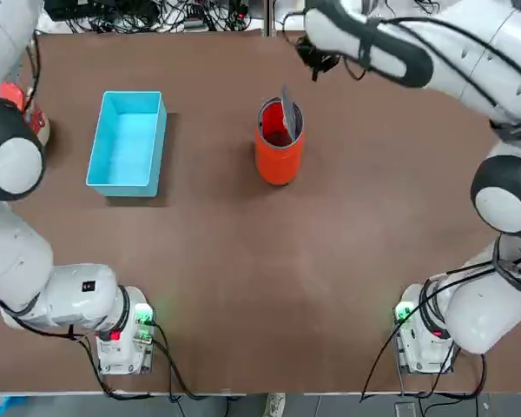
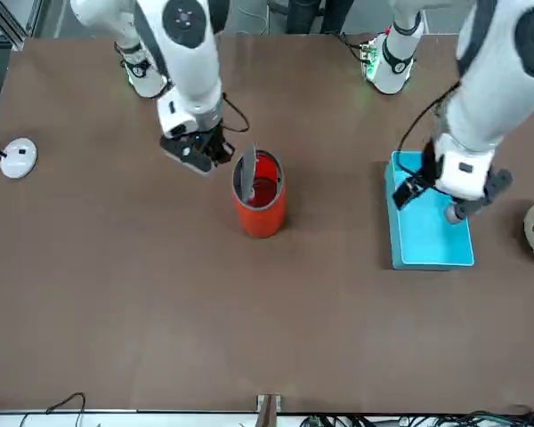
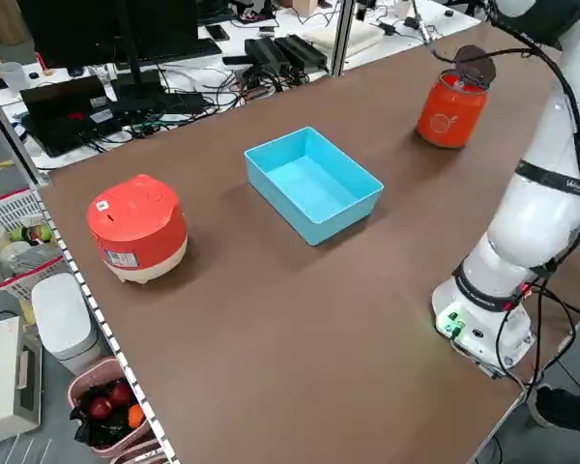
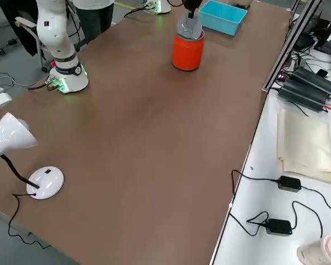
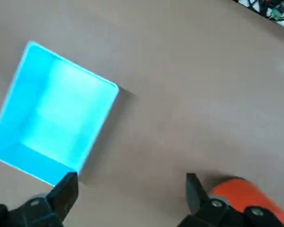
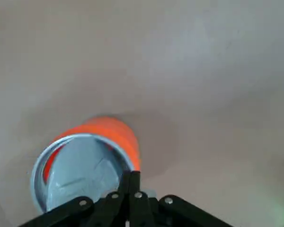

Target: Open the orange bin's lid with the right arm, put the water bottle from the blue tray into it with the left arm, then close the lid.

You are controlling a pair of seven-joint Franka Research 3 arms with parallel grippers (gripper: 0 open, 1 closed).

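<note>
I saw an orange bin (image 1: 278, 159) with a red inside and a shiny grey lid (image 1: 287, 111), a light blue tray (image 1: 128, 142), a brown table (image 1: 243, 278), and white arms with dark grey joints.

The right arm (image 1: 434, 52) reaches across the table's far side, its right gripper (image 2: 209, 153) pointing down with fingers (image 6: 131, 187) pressed together. The left arm (image 2: 494, 80) is held high at the table's left edge, its left gripper (image 5: 130, 189) spread wide, holding nothing.
</note>
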